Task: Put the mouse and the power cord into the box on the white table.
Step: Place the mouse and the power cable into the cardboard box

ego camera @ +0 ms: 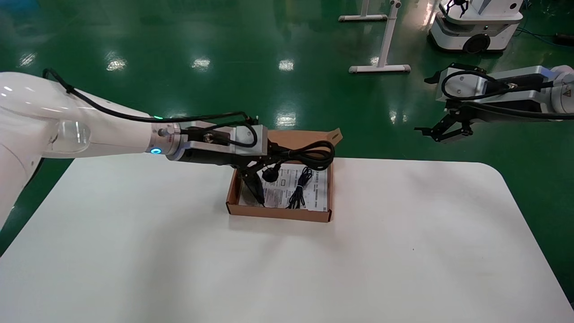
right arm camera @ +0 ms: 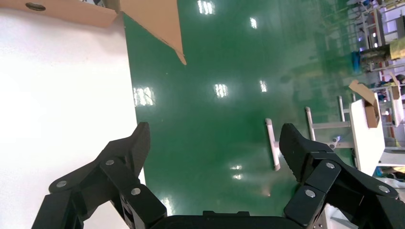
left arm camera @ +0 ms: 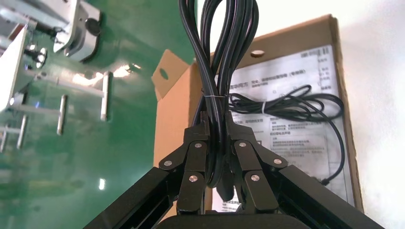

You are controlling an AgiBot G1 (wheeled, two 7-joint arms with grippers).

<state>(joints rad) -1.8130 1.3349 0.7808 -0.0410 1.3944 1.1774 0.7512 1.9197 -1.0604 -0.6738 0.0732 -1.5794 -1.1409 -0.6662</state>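
Head view: the power cord (ego camera: 314, 154) is held by the left gripper (ego camera: 264, 168) above the box (ego camera: 278, 213) on the white table (ego camera: 403, 251), its loops extending away from the fingers across the box.

Left wrist view: the fingers (left arm camera: 239, 148) are clamped on the cord bundle; a thin cable (left arm camera: 291, 102) lies inside the box.

Right wrist view: the right gripper (right arm camera: 215, 152) is spread wide, empty, parked off the table.

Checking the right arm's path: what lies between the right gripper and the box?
Head view: only bare white table and green floor separate the right gripper from the box; nothing stands there.
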